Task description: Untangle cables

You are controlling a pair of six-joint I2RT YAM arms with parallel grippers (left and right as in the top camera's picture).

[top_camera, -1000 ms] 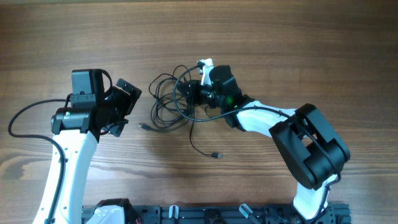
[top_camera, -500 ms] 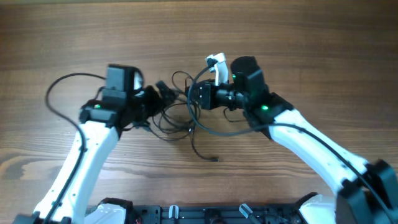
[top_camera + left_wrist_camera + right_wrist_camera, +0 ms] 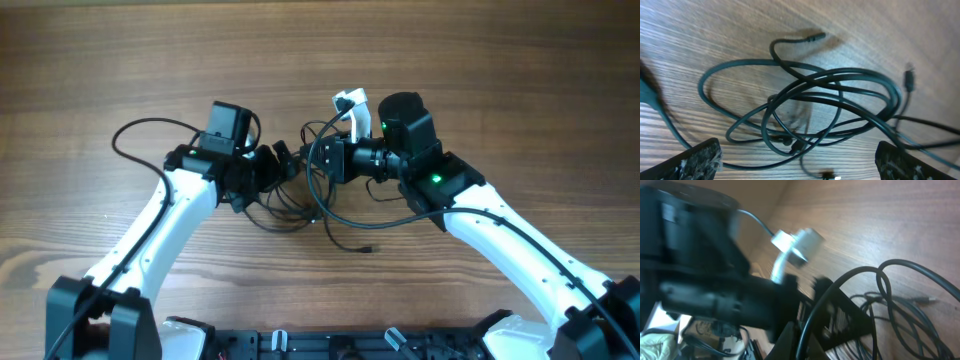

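The left gripper (image 3: pixel 272 168), jaws wide, is now brought over the cables (image 3: pixel 815 100) at the middle of the table (image 3: pixel 120 60). One is clamped by the right gripper (image 3: pixel 325 160), so separation can begin.

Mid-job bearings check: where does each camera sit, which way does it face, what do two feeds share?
Overhead: above the table, facing straight down; both arms show, left gripper and right gripper meeting over the cables.
Left wrist: on the left arm, facing down at the cables; own fingertips in the bottom corners.
Right wrist: on the right arm, facing sideways at the blurred left arm; own fingers low in frame.
Shared: overhead and right wrist both show the left arm.
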